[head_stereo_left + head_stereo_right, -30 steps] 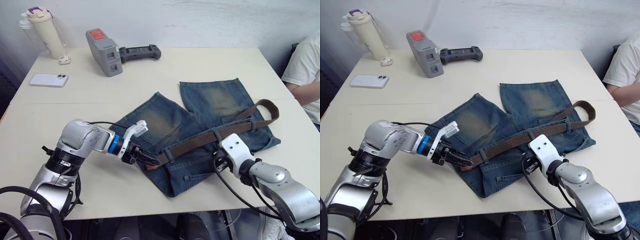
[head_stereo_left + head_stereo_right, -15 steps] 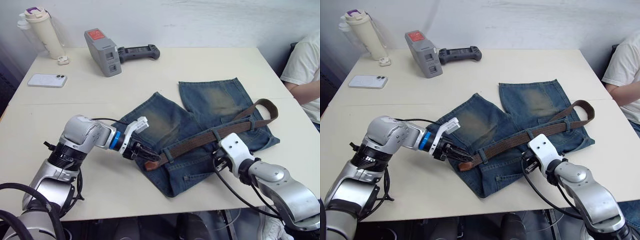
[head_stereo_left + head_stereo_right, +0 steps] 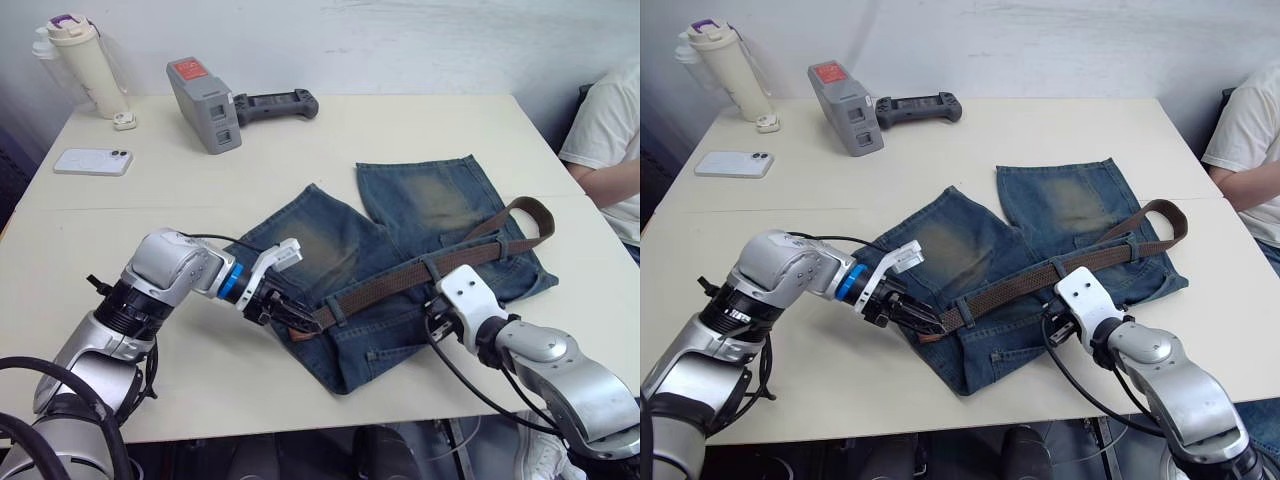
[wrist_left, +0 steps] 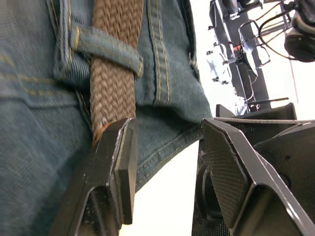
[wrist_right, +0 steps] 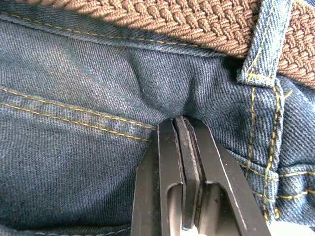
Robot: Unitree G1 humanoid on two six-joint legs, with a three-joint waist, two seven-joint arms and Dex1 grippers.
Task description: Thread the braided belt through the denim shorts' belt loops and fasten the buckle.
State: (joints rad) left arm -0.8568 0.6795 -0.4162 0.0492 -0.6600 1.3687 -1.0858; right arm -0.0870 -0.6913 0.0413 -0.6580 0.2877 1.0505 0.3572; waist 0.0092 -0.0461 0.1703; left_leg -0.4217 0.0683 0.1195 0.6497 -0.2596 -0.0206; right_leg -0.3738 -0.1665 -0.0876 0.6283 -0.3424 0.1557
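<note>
The denim shorts [image 3: 400,230] lie flat on the white table [image 3: 300,150], waistband toward me. The braided belt [image 3: 400,283] runs along the waistband under belt loops [image 3: 432,268] and curls back at the far right [image 3: 538,212]. Its tan tip [image 3: 300,331] sticks out past the leftmost loop [image 4: 106,49]. My left gripper [image 3: 297,317] is open at that tip, and one finger [image 4: 120,167] touches the belt's end. My right gripper [image 5: 180,123] is shut on a pinch of denim just below the waistband, near another loop [image 5: 256,54]. I cannot make out the buckle.
At the back left stand a cream bottle [image 3: 85,60], a phone [image 3: 90,160], a grey device [image 3: 205,105] and a black controller [image 3: 275,103]. A person in a white shirt [image 3: 605,140] sits at the table's right edge.
My left gripper has shifted slightly around the belt's tan tip. The right gripper, the belt and the shorts have stayed put.
</note>
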